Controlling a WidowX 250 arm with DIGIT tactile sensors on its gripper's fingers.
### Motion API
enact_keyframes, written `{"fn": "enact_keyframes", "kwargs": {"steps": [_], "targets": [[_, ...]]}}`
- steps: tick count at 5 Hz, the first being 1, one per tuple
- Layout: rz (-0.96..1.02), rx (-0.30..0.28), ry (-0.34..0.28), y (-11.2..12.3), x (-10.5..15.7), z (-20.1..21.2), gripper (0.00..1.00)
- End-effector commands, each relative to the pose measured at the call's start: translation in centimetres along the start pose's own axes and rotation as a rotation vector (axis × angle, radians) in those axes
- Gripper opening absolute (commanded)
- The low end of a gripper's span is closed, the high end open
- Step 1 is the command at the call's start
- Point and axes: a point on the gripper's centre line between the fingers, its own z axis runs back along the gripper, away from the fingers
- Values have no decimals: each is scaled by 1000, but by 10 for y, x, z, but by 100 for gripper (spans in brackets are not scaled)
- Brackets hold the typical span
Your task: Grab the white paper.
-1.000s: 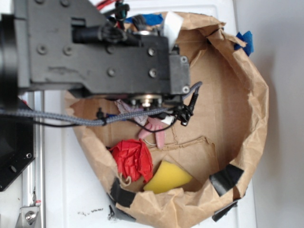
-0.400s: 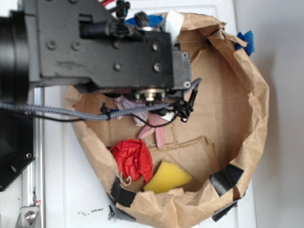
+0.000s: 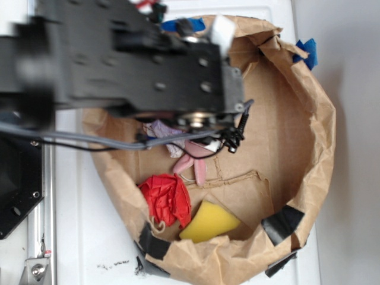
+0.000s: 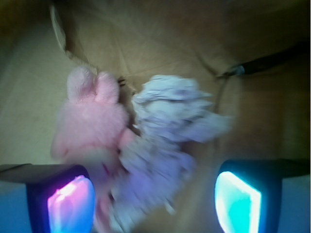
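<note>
In the blurred wrist view the claw (image 4: 155, 199) is spread wide, nothing pinched, its pads cut off at the bottom edge. Between them lies the white paper (image 4: 165, 141), touching the pink bunny (image 4: 90, 128) on the brown sheet (image 4: 160, 34). From outside, the arm (image 3: 136, 65) hides most of both.

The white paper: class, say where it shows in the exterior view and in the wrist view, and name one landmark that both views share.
Exterior view: the white paper peeks out at centre-left, mostly hidden under the black arm, just above the red paper ball.
Wrist view: it fills the centre, between the open pincer fingers.
Shared landmark: the pink plush bunny, touching the paper in both views.
</note>
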Motion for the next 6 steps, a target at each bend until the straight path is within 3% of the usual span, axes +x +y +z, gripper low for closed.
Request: {"fn": "enact_keyframes", "kwargs": {"steps": [1,2,6], "targets": [[67,-31,-34,-10,19,4,100],[63,-45,-7,-8,15,16,100],[76,9,-51,14,31,-7,100]]}}
